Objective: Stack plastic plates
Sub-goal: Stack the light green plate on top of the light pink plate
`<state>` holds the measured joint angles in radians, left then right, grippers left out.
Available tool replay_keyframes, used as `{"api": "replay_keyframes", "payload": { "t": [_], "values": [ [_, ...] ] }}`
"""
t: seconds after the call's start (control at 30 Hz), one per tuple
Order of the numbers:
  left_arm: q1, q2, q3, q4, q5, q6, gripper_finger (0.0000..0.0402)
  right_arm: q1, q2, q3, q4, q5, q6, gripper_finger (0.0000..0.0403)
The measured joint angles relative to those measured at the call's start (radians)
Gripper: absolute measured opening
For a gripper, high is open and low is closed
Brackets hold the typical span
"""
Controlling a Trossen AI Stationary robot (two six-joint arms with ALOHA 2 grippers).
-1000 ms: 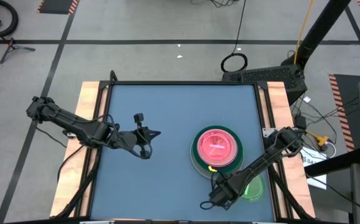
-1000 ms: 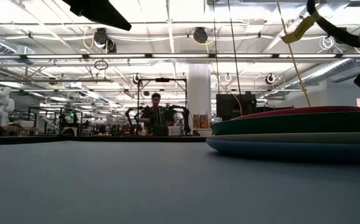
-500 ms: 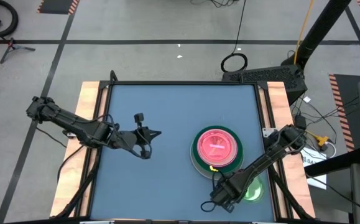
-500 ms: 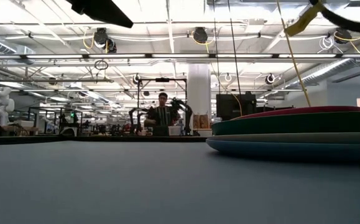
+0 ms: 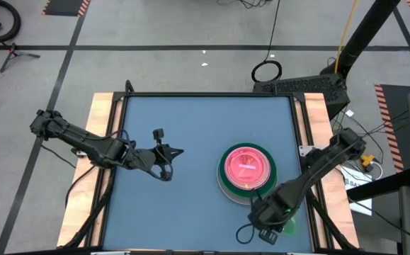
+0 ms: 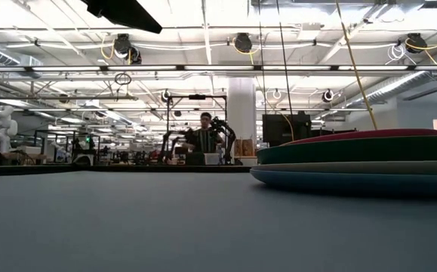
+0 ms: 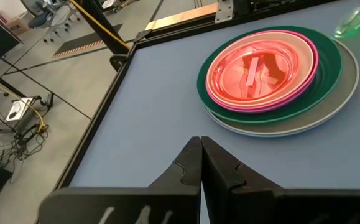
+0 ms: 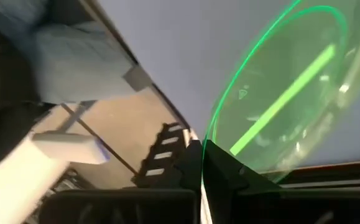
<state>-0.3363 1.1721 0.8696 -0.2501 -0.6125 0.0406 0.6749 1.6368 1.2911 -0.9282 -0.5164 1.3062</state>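
Note:
A stack of plastic plates [image 5: 246,170] rests on the blue table right of its middle. A translucent pink striped plate [image 7: 257,70] is on top, over a pink, a dark green and a grey-white one [image 7: 347,74]. The low view shows a blue plate [image 6: 354,181] at the bottom. My right gripper [image 8: 201,155], near the table's near right corner [image 5: 265,225], is shut on a small translucent green plate [image 8: 291,93] with a stripe. My left gripper [image 7: 201,163] hovers shut and empty over the table's left half [image 5: 166,161]. My right gripper pinches the green plate's rim [image 8: 212,138] between its two fingers, at the edge only. The fingers slant down from above. The plate is tilted, reaching away from the fingers over the table [image 7: 357,22].
The table's wooden side rails [image 5: 102,142] and dark frame bound the blue surface. Free table lies left of and beyond the stack. A person stands far off in the room behind [image 6: 203,140].
My right gripper has shut on the green plate's rim, then risen and rolled, drawing slightly toward the near edge. The plate has tipped up with it. In the low view that arm has gone up out of the picture.

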Motion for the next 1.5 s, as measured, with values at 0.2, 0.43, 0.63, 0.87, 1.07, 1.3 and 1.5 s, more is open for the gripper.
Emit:
{"api": "replay_keyframes", "payload": {
  "t": [0.2, 0.43, 0.63, 0.87, 1.07, 1.3, 1.5],
  "values": [
    [0.0, 0.0, 0.0, 0.0, 0.0, 0.0, 0.0001, 0.001, -0.119, 0.0, -0.028, 0.083, 0.105, 0.0001],
    [0.0, 0.0, 0.0, 0.0, 0.0, 0.0, 0.0001, 0.007, -0.219, 0.0, -0.031, 0.227, 0.056, 0.0001],
    [0.0, 0.0, 0.0, 0.002, 0.0, 0.0, 0.0001, 0.007, -0.323, 0.0, 0.057, 0.424, -0.08, 0.0],
    [0.0, 0.0, 0.0, 0.019, 0.0, 0.007, 0.0001, -0.004, -0.397, 0.0, 0.035, 0.82, -0.339, 0.0],
    [0.0, 0.0, 0.0, 0.017, 0.0, 0.011, 0.0001, -0.041, -0.325, 0.0, -0.135, 0.857, -0.458, 0.0],
    [0.0, 0.0, 0.0, 0.016, 0.0, 0.017, 0.0001, -0.076, -0.178, 0.0, -0.178, 0.859, -0.662, 0.0009],
    [0.0, 0.0, 0.0, 0.016, 0.0, 0.013, 0.0001, -0.134, -0.093, 0.0, -0.192, 0.854, -0.664, 0.0063]
  ]
}}
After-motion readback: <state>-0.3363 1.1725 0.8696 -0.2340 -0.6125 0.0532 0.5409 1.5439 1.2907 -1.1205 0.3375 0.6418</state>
